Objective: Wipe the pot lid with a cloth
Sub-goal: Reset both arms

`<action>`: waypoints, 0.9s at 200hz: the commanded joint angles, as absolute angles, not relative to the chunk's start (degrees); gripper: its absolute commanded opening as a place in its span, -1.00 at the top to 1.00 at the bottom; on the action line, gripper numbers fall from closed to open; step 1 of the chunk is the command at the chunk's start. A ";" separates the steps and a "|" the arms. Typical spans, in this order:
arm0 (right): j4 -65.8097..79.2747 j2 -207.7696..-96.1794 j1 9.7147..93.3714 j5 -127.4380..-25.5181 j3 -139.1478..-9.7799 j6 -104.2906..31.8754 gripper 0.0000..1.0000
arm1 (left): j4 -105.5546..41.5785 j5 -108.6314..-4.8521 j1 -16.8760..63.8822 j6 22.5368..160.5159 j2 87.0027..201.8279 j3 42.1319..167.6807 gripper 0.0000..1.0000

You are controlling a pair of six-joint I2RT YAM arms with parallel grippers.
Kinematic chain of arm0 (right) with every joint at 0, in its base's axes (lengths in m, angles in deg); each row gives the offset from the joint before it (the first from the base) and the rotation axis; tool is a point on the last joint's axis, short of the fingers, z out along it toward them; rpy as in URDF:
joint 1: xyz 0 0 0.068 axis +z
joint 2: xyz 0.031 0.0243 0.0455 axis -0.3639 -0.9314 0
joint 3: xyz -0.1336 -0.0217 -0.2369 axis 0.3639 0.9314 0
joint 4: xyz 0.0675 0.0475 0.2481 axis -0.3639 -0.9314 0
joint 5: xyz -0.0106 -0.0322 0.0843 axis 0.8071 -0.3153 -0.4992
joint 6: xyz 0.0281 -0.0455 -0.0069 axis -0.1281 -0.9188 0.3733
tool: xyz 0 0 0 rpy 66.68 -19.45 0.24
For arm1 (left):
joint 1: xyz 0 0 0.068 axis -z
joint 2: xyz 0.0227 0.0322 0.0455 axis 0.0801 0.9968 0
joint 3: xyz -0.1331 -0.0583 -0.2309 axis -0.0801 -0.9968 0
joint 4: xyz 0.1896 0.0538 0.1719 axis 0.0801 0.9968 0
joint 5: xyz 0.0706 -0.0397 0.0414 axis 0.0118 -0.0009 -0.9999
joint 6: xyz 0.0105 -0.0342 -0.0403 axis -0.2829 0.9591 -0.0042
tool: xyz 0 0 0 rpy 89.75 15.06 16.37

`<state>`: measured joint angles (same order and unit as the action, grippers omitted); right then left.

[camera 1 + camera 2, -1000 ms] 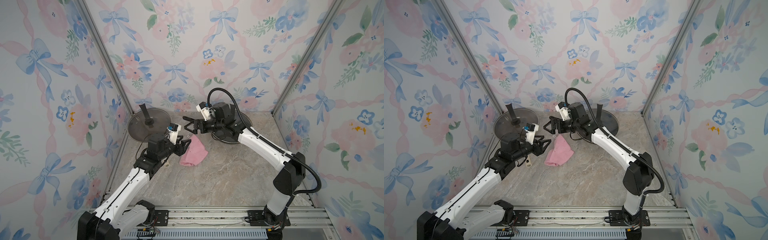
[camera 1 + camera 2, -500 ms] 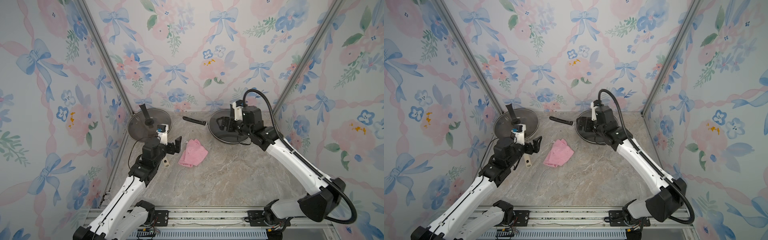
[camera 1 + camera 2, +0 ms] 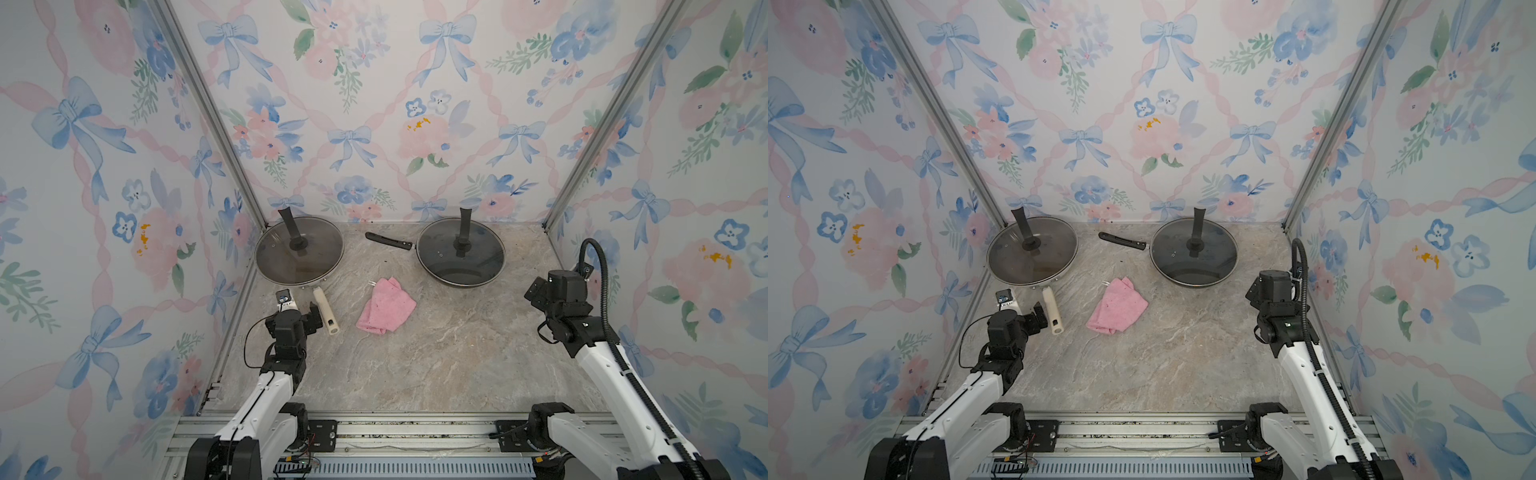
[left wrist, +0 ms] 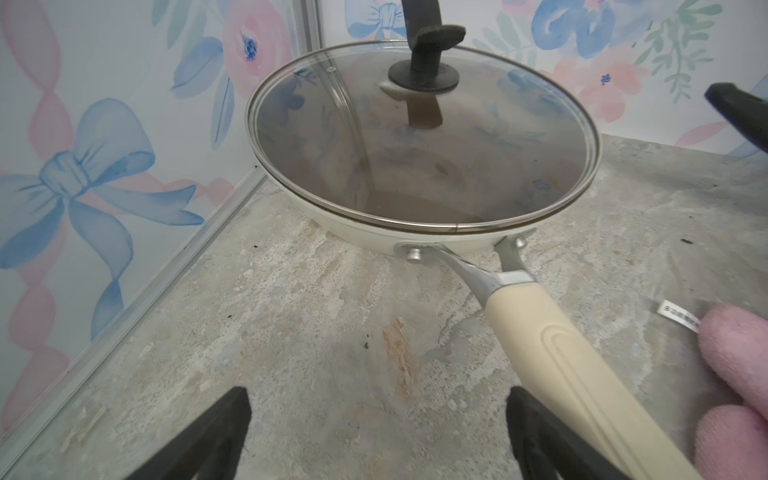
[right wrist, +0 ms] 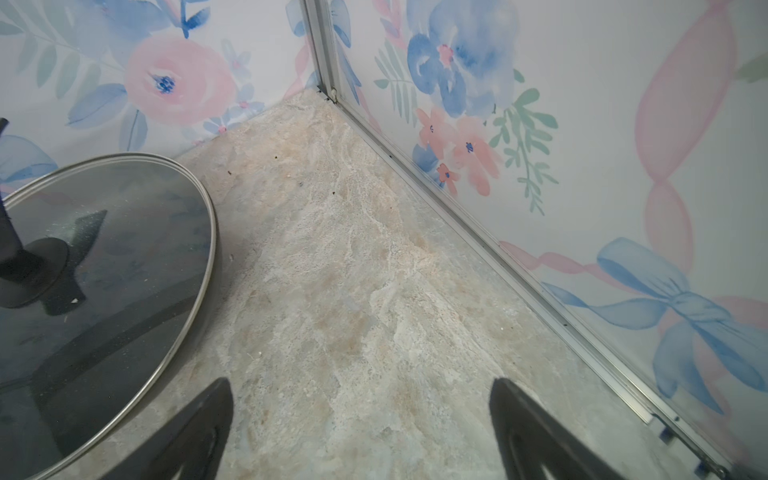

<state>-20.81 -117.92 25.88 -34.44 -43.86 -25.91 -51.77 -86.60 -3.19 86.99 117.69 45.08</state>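
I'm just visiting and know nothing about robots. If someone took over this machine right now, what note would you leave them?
Left gripper: open, empty, by the cream pan handle.
Right gripper: open, empty, near the round glass lid on the dark pan.
Fuzzy pink cloth: lying crumpled on the marble table between the two pans, in neither gripper.
Second round glass lid sits on the cream pan.
Done: no wiping can be confirmed.
Left: grasp the cloth, wipe the lid.
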 commanded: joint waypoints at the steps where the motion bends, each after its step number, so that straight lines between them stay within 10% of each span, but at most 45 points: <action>1: -17.47 -117.40 25.36 -32.31 -41.40 -28.30 -0.93 | -68.02 -86.56 -3.76 86.72 126.05 44.78 -0.96; 79: -8.90 -121.83 25.36 -37.18 -37.64 -37.86 -0.93 | -88.85 -76.12 -3.74 77.84 147.98 48.66 -0.96; 180: 51.62 -144.94 25.43 -44.93 -19.94 -50.77 -0.93 | -92.48 -77.59 -2.46 76.65 149.48 47.10 -0.96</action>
